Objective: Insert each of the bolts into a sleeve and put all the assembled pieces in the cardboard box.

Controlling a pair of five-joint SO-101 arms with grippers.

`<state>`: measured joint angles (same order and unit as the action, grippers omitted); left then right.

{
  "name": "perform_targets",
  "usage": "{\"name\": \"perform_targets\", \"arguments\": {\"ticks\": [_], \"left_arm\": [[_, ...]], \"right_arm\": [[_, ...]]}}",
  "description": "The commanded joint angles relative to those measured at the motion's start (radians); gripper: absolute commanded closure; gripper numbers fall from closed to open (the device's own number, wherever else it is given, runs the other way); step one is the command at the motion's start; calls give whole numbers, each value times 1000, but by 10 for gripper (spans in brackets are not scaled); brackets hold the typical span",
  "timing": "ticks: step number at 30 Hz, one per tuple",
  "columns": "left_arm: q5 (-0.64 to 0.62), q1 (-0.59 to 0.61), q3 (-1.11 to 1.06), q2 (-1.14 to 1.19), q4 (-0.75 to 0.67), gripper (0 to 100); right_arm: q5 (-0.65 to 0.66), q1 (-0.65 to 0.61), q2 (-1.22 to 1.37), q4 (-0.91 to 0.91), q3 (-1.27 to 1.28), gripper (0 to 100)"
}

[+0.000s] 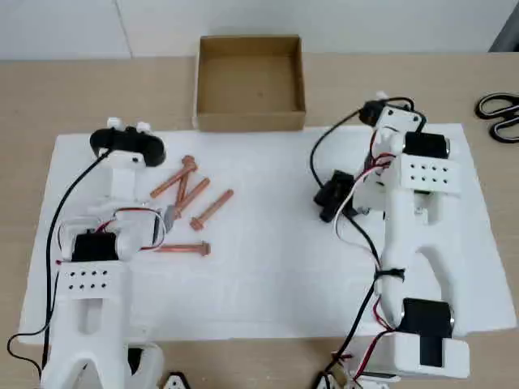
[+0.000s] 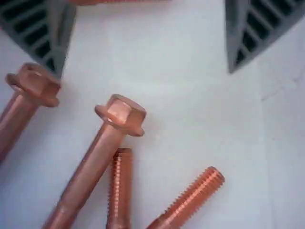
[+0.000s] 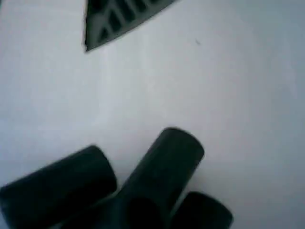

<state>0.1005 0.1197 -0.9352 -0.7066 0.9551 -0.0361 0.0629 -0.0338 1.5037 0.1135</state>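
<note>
Several copper bolts (image 1: 192, 197) lie on the white foam mat (image 1: 268, 292), left of the middle. My left gripper (image 2: 143, 47) hangs open just above them, its grey fingertips (image 2: 45, 31) wide apart with bare mat between. Two hex-headed bolts (image 2: 119, 114) and two threaded ends (image 2: 190, 200) lie close by, untouched. A cluster of black sleeves (image 1: 332, 194) lies right of the middle. My right gripper (image 1: 361, 190) hovers over the sleeves (image 3: 162, 176). One grey finger (image 3: 119, 19) shows with nothing against it. The cardboard box (image 1: 250, 81) stands empty at the back.
Black-handled scissors (image 1: 499, 113) lie on the table at the far right, off the mat. Both arms' white bases stand at the front edge. Cables trail beside each arm.
</note>
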Motion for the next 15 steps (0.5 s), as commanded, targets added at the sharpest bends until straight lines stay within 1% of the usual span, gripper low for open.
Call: {"name": "perform_targets", "arguments": {"ticks": [1, 8, 15], "left_arm": [[-3, -6, -13, -2, -40, 788], [-3, -6, -21, -2, -52, 788], [-3, -6, -22, 0, -60, 788]], "right_arm": [[-95, -7, 5, -35, -57, 873], [-195, -16, 59, -102, -55, 876], [-195, -18, 165, -114, -55, 876]]}}
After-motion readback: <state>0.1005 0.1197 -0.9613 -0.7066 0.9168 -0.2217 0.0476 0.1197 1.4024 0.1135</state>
